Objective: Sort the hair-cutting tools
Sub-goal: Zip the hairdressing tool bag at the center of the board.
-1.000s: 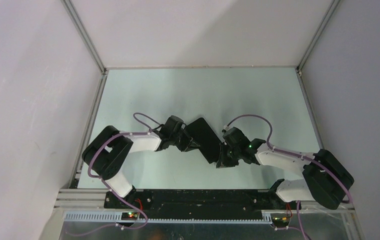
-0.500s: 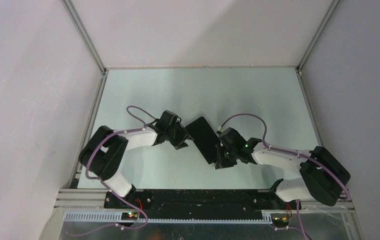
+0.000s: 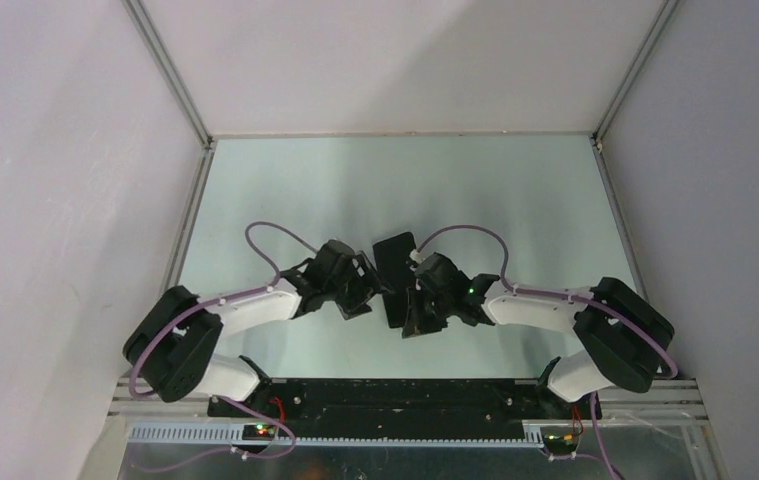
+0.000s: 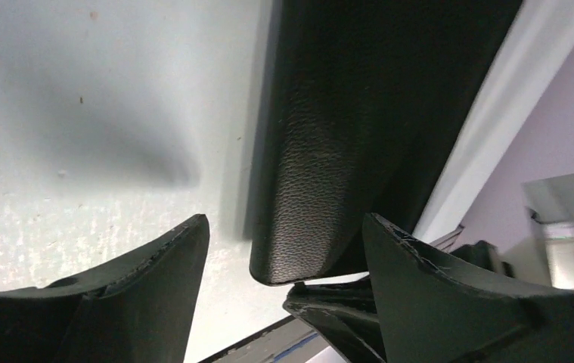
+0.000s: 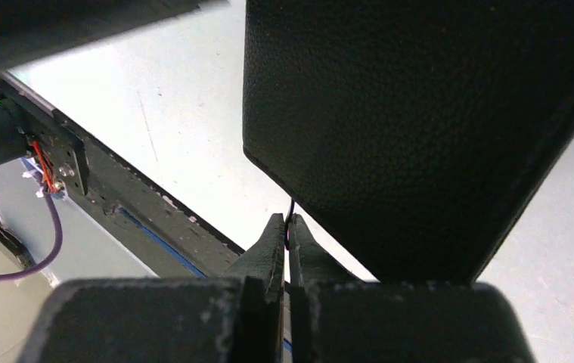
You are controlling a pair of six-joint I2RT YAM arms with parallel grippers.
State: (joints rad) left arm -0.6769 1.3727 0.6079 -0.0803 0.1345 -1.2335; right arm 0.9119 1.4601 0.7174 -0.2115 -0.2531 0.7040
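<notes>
No hair-cutting tools show in any view. A black textured fabric case lies mid-table between the arms. My left gripper stands open at the case's left side. In the left wrist view its fingers straddle the rounded near corner of the case without touching it. My right gripper is at the case's near end. In the right wrist view it is shut on a thin black tab just under the edge of the case.
The black base rail runs along the near table edge, also seen as the rail close under the right fingers. Aluminium frame posts and pale walls bound the left, right and far sides. Purple cables loop above both wrists.
The left jaws have opened wide and sit nearer the case's near corner. The right arm has swung the case's near end leftward, so the case lies more upright in the top view.
</notes>
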